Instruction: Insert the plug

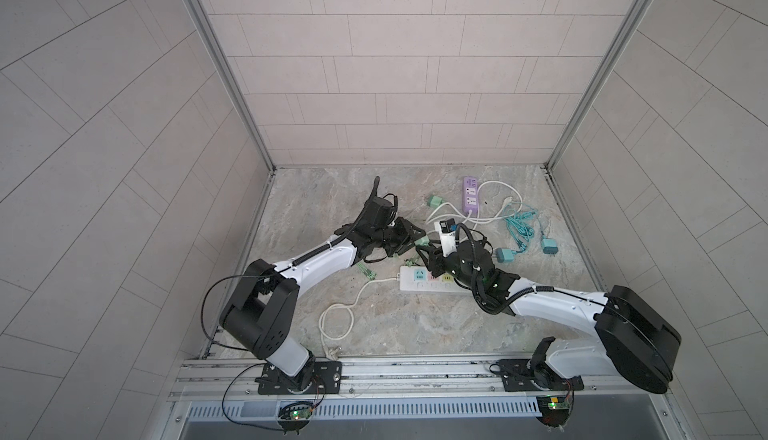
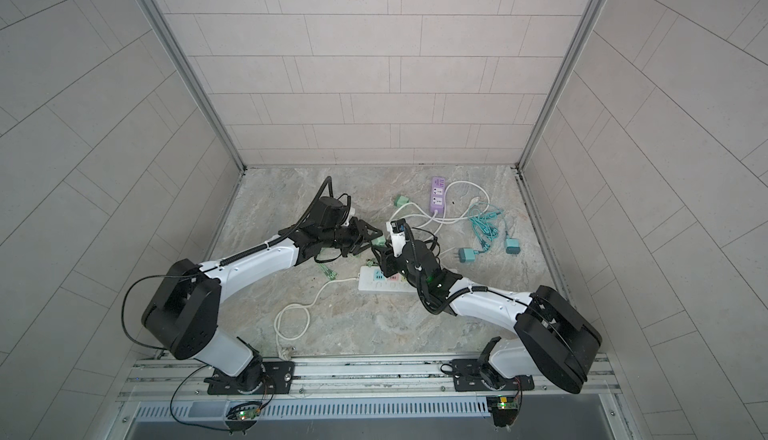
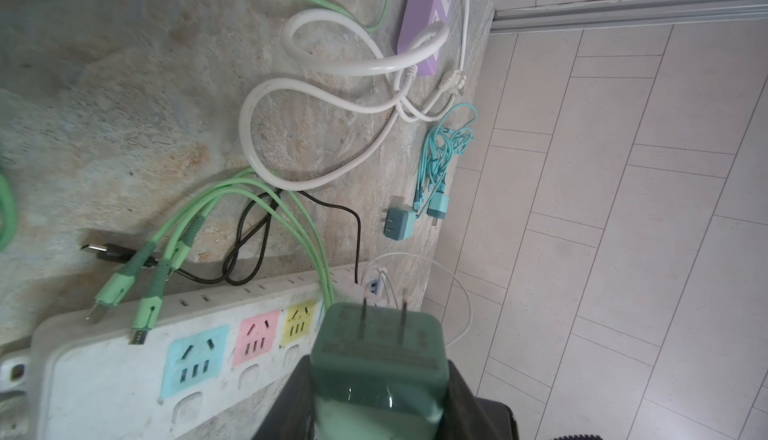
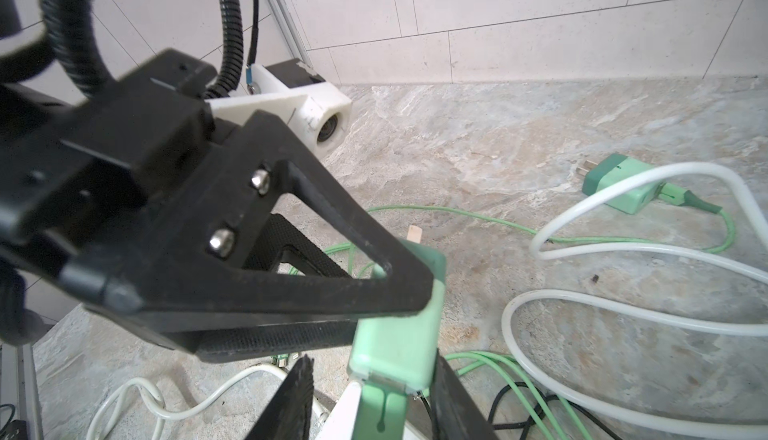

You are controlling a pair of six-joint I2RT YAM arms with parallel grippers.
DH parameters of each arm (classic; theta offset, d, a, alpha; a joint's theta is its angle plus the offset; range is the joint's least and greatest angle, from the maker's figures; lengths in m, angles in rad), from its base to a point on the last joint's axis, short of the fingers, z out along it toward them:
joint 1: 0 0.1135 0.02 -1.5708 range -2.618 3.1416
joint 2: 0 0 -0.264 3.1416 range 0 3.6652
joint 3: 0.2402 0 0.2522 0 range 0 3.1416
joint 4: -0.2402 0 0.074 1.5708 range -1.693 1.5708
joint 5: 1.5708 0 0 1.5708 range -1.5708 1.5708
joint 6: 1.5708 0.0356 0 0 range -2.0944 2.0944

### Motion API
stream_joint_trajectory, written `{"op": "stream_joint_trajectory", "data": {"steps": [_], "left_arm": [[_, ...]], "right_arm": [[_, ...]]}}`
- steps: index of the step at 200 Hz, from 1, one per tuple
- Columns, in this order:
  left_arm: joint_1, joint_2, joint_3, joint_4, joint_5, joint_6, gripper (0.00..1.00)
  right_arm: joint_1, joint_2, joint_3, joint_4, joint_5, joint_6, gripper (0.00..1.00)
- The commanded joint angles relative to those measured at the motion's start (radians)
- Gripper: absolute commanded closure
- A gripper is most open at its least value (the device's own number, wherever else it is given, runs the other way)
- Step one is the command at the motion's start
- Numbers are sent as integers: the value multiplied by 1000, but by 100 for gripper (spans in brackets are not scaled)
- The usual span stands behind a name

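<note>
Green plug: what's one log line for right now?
left hand: gripping green plug | right hand: open around plug | white power strip: plug not inserted yet

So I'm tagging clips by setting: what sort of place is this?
Likely a robot test cell, not a real room: tile-print walls box in a stone-look floor, two arms sit bolted to a rail, with a power strip between.

Toward the counter's far edge, purple plastic power strip [image 1: 471, 195], mint-green boxy charger [image 1: 435, 201] near it on the left. By the right edge, tangled teal cable bundle [image 1: 519, 226], teal boxy charger [image 1: 505, 255] and second teal charger [image 1: 549, 245] just nearer.
</note>
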Motion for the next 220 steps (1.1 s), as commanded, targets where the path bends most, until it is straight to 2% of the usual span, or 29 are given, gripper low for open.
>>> {"op": "stream_joint_trajectory", "data": {"steps": [1,54,92,113,131,143,160,173,184,207,220], "left_arm": [[-4,-58,-23,87,35,-37,81],[-10,-97,-53,111,31,-57,81],[-13,-112,-73,120,35,-61,81],[-14,-115,-81,124,40,-61,81],[-18,-114,-94,142,41,-65,81],[-18,-111,-100,158,50,-65,77],[-13,-106,-100,188,67,-52,65],[-7,-102,-86,181,72,-16,53],[8,-105,-60,148,72,43,49],[31,-131,42,-103,-23,277,40],[31,-143,99,-221,-84,408,38]], "right_arm": [[7,15,28,66,2,8,57],[6,47,40,148,14,19,59],[5,55,41,159,24,10,66],[3,60,72,169,29,2,74],[-1,64,81,170,22,-5,85],[-2,62,84,166,14,-7,89],[-1,52,86,143,4,-8,92],[-2,35,76,123,12,-14,93],[-4,11,65,95,22,-12,94],[-15,-70,56,-31,39,-16,96],[-31,-112,87,-177,14,-23,96]]}}
